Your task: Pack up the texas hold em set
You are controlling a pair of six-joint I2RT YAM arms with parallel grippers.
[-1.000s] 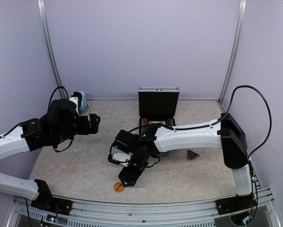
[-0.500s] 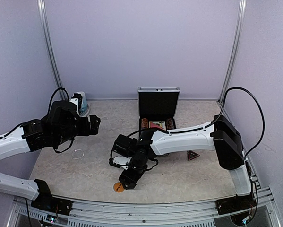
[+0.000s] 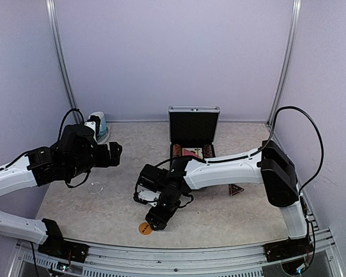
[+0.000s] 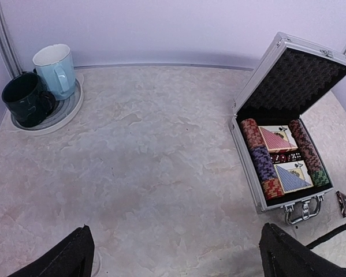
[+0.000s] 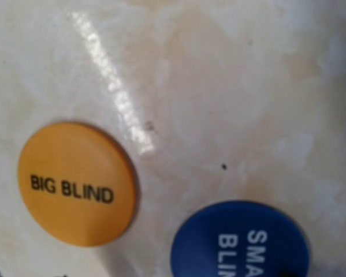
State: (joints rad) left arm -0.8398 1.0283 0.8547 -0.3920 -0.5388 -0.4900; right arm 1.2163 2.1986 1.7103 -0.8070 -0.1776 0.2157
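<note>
Low over the flat BIG BLIND button (image 5: 77, 183) and SMALL BLIND button (image 5: 239, 242), well in front of the open case (image 4: 294, 75), the right gripper (image 3: 154, 219), its jaws open, may skid off a thin disc, while the left gripper (image 4: 175, 248) gapes wide, empty.

The silver case (image 4: 246, 167) stands open on the table (image 4: 149, 161), its black-lined lid upright and handle toward the near side. Inside are chip stacks (image 4: 259, 156) flanking two card decks (image 4: 278, 138). The orange button (image 5: 77, 183) (marked BIG BLIND) lies flat just beside the blue button (image 5: 239, 242). The dark triangular marker (image 4: 344, 203) rests near the handle.
</note>
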